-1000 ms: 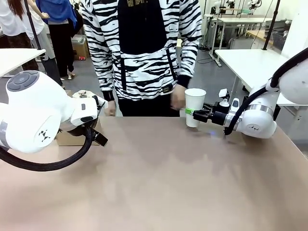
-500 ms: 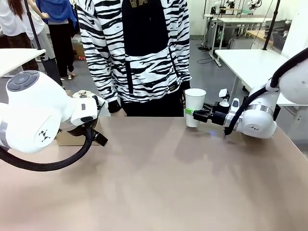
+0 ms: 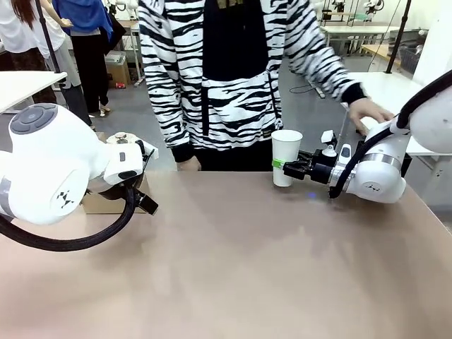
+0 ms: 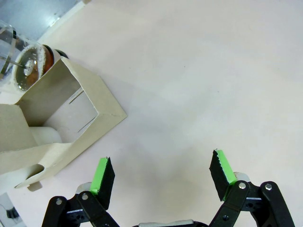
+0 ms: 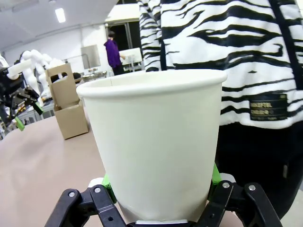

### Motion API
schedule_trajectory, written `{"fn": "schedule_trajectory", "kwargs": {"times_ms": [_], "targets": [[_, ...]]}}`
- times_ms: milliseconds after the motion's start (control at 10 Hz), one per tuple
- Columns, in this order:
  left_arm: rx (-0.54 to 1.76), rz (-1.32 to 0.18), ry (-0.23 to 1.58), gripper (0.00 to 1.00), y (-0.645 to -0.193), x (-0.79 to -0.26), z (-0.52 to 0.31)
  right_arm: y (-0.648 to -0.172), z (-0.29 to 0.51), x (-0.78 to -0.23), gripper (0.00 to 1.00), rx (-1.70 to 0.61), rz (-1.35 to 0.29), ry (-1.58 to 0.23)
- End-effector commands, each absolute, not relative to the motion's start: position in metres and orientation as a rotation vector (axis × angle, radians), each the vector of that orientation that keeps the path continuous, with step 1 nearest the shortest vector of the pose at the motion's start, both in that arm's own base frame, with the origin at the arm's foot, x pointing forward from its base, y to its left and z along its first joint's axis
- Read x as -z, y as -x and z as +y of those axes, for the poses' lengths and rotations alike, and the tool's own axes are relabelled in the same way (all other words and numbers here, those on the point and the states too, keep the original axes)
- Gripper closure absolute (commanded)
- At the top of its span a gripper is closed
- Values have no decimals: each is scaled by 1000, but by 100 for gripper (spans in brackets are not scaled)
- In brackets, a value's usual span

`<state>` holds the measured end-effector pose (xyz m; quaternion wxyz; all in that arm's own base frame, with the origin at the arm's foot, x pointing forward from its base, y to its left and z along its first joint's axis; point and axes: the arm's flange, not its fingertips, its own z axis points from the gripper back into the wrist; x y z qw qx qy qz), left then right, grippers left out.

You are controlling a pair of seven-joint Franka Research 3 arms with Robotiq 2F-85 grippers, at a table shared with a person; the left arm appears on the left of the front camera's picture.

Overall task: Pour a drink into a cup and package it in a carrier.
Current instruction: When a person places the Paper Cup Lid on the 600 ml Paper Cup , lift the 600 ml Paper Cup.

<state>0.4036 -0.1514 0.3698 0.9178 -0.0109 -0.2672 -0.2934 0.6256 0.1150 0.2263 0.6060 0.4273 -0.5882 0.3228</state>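
Note:
The white paper cup [image 3: 286, 157] stands upright at the table's far edge, and my right gripper [image 3: 282, 165] is shut on its lower half. In the right wrist view the cup [image 5: 154, 142] rises close between the green pads [image 5: 214, 176]. The brown cardboard carrier [image 4: 61, 118] lies just ahead and to the left of my left gripper [image 4: 162, 172], which hangs open over bare table. A clear jar with the dark drink [image 4: 29, 66] stands behind the carrier. In the front view the carrier [image 3: 106, 203] sits half hidden behind my left arm.
A person in a zebra-striped jacket stands at the far side. One hand [image 3: 369, 110] reaches over my right arm and the other hand [image 3: 188, 164] rests at the table edge. The carrier [image 5: 67, 107] stands upright across the table in the right wrist view.
The person has stepped to the right, and the hand that was next to the cup now reaches out above my right arm. Neither arm has moved.

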Motion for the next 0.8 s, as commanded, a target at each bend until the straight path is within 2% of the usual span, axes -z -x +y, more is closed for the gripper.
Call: {"fn": "schedule_trajectory", "kwargs": {"times_ms": [0, 700], "targets": [[604, -550, 25, 0, -403, -370, -152, -625, 116, -232, 20, -744, -1352, -988], [604, -550, 25, 0, -403, -370, -152, -625, 116, -232, 20, -744, -1352, -988]]}}
